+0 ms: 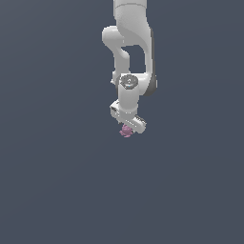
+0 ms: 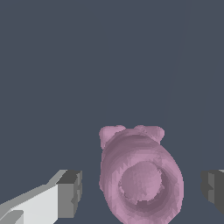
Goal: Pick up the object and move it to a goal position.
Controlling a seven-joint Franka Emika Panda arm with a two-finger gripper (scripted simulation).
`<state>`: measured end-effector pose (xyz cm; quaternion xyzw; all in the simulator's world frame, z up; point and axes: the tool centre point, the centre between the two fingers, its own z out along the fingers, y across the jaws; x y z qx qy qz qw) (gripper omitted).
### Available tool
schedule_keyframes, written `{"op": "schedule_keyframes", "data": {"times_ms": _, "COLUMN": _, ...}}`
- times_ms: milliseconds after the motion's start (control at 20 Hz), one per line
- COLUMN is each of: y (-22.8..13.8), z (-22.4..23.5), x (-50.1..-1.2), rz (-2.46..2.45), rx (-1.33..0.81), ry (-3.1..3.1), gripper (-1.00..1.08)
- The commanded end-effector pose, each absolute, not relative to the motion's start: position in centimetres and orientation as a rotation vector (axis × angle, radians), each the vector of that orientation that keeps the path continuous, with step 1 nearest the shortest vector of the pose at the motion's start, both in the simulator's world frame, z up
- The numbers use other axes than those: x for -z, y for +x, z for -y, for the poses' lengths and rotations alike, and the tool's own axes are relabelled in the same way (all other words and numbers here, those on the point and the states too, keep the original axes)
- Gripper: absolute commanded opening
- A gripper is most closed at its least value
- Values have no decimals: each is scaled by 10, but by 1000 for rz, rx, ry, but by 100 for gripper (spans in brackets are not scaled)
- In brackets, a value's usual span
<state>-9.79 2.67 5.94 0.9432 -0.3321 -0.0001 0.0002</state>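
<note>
One white arm [image 1: 127, 52] hangs down against a plain dark grey-blue backdrop [image 1: 47, 181], bent at its joints, and ends in one gripper [image 1: 127, 129] with a short white bar across its tip. Just under that bar, touching or nearly touching it in the exterior view, sits the one object [image 1: 126, 130], a small pink-mauve knobbly lump, much smaller than the bar. In the wrist view the object [image 2: 139, 175] fills the space between the two dark grey fingers [image 2: 70, 193], with a clear gap of background on each side of it, so the jaws stand wide apart and neither finger touches it. Whether the object rests on a surface or not cannot be told, since the backdrop is uniform.
</note>
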Motion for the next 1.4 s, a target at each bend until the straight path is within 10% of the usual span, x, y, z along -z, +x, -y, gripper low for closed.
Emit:
{"op": "schedule_keyframes", "data": {"times_ms": 0, "y": -98, "z": -27, "x": -49, "rz": 1044, "rx": 0, "ry": 2963, "gripper": 100}}
{"op": "schedule_keyframes", "data": {"times_ms": 300, "y": -98, "z": -27, "x": -40, "rz": 1045, "rx": 0, "ry": 2962, "gripper": 100}}
{"op": "schedule_keyframes", "data": {"times_ms": 350, "y": -98, "z": -27, "x": -40, "rz": 1045, "rx": 0, "ry": 2962, "gripper": -100}}
{"op": "schedule_keyframes", "data": {"times_ms": 1350, "y": -76, "z": -29, "x": -55, "rz": 1045, "rx": -1, "ry": 2963, "gripper": -100}}
